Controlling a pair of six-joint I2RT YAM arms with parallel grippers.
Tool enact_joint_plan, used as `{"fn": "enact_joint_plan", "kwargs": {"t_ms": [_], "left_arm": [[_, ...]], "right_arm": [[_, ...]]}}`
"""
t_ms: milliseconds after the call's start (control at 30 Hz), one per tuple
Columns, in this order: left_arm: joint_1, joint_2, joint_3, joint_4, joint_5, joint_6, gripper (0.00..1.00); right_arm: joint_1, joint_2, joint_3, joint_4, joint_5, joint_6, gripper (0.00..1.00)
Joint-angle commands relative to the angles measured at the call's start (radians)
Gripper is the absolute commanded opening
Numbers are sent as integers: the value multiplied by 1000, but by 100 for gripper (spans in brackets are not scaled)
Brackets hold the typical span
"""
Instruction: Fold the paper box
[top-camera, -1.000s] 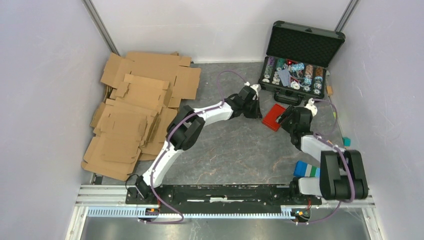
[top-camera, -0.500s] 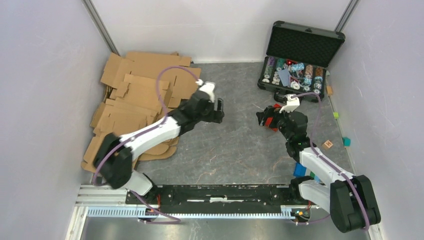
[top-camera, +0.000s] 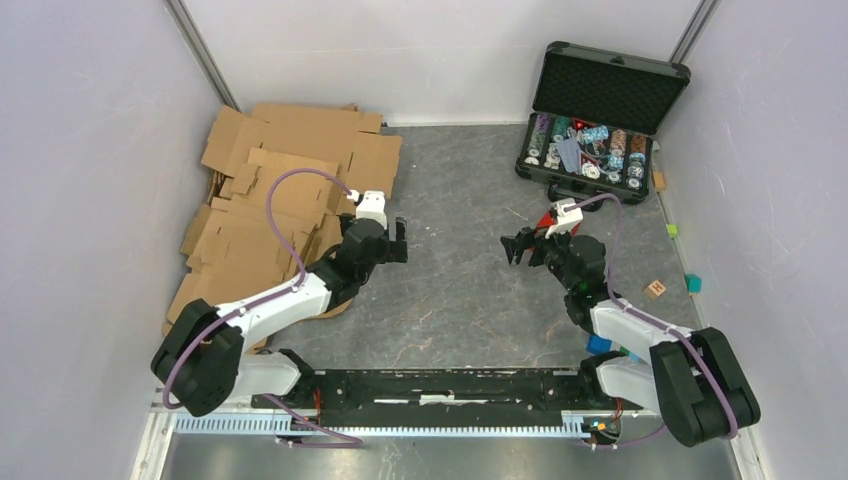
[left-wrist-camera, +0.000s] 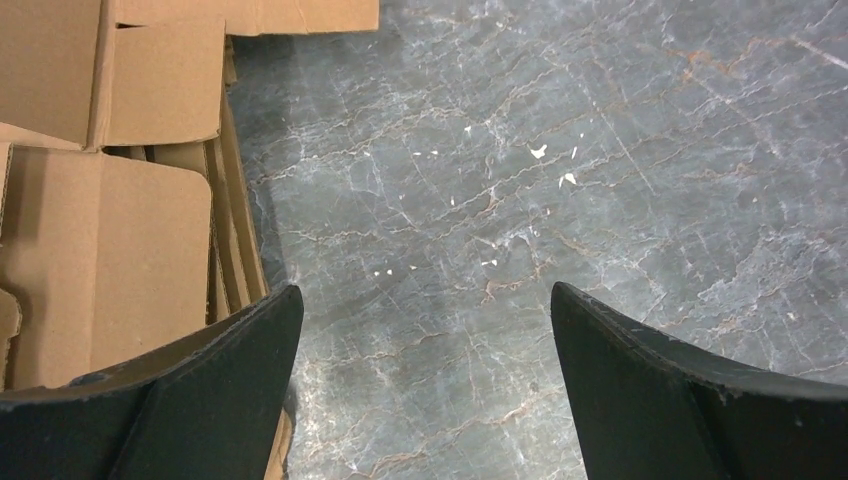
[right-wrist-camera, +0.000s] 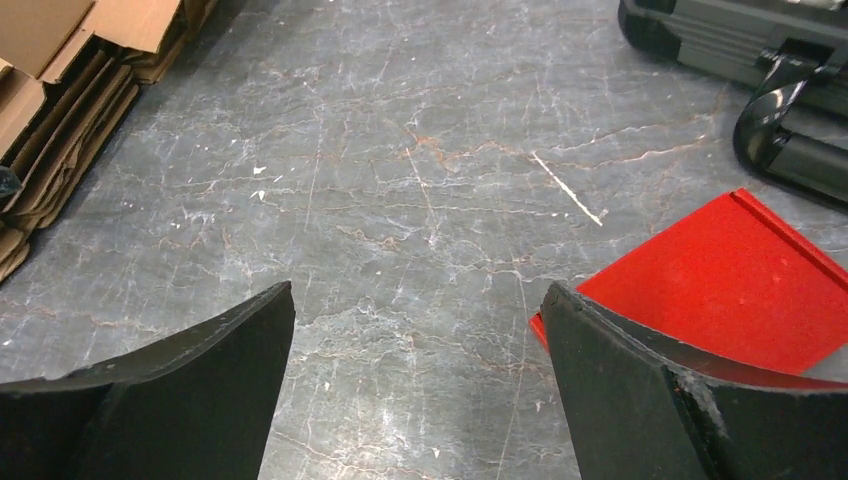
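While both arm bases sit along the bottom edge of the overhead view, the grey marbled table (top-camera: 460, 310) stretches up the frame from them, with a blue block (top-camera: 598, 343) at lower right, partly hidden by the right arm, and a small wooden cube (top-camera: 656, 289) a little above it. Left of centre, the left gripper (top-camera: 397, 243) hangs over bare table with its jaws spread wide and nothing between them; its wrist view (left-wrist-camera: 425, 300) shows the brown cardboard sheets (left-wrist-camera: 120, 260) just beside its left finger. Right of centre, the right gripper (top-camera: 517, 246) is likewise wide apart and empty, over bare stone (right-wrist-camera: 418, 295). The paper box (right-wrist-camera: 730, 285) lies flat on the table at the right of that wrist view, its near corner just beside the right finger; whether they touch cannot be told. From overhead only a red sliver (top-camera: 545, 219) shows past the wrist. Farther up, the cardboard pile (top-camera: 290, 170) fills the upper left, and the open poker chip case (top-camera: 600, 110) stands at upper right, its handle (right-wrist-camera: 780, 120) near the red sheet.
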Motion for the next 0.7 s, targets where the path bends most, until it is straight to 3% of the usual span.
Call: {"fn": "enact_joint_plan", "kwargs": {"t_ms": [0, 67, 133, 367, 533, 667], "left_arm": [[0, -64, -70, 236, -55, 19, 100], [0, -75, -84, 262, -60, 33, 100], [-1, -85, -93, 273, -156, 58, 100], [-2, -195, -270, 522, -239, 242, 100], [22, -132, -252, 574, -388, 370, 100], [112, -81, -275, 662, -381, 436, 100]], "right_arm": [[7, -34, -47, 165, 70, -30, 98], [7, -31, -58, 174, 78, -25, 98], [7, -49, -53, 133, 93, -45, 98], [7, -155, -153, 191, 367, -146, 98], [5, -145, -243, 326, 455, -356, 98], [-86, -84, -261, 381, 498, -371, 98]]}}
